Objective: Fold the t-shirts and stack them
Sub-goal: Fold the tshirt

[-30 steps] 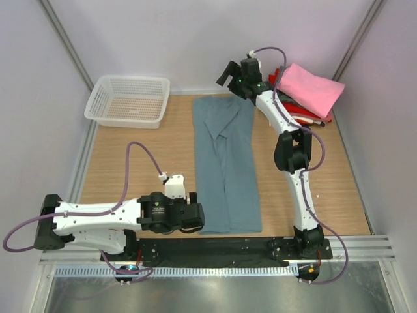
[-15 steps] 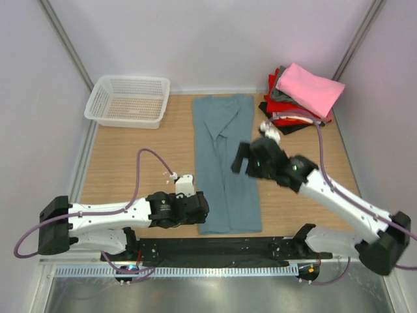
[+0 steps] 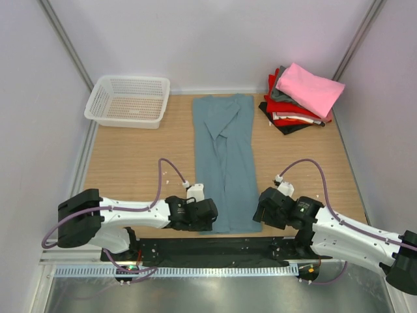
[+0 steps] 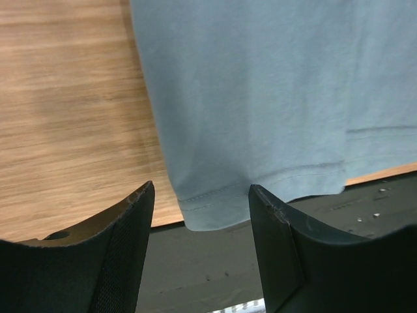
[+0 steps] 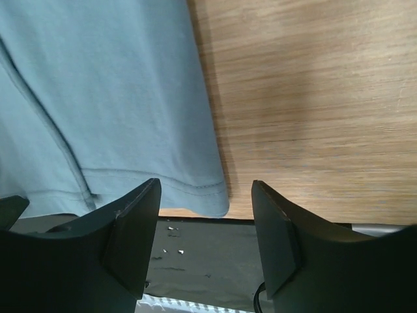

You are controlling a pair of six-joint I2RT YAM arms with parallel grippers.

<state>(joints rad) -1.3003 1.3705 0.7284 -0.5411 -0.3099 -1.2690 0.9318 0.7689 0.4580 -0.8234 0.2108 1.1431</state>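
The teal-blue t-shirt [image 3: 225,160] lies as a long folded strip down the middle of the table, its hem close to the near edge. My left gripper [image 3: 210,215] is open and empty at the hem's near left corner [image 4: 208,205]. My right gripper [image 3: 262,212] is open and empty at the hem's near right corner [image 5: 205,195]. A stack of folded t-shirts [image 3: 296,98] sits at the far right, pink on top, with grey, red, white and black below.
A white lattice basket [image 3: 128,100] stands at the far left. A black strip [image 3: 221,246] runs along the table's near edge by the hem. Walls close in on both sides.
My right arm swung from the far end of the teal shirt down to its near right corner. My left gripper moved right to the near left corner.
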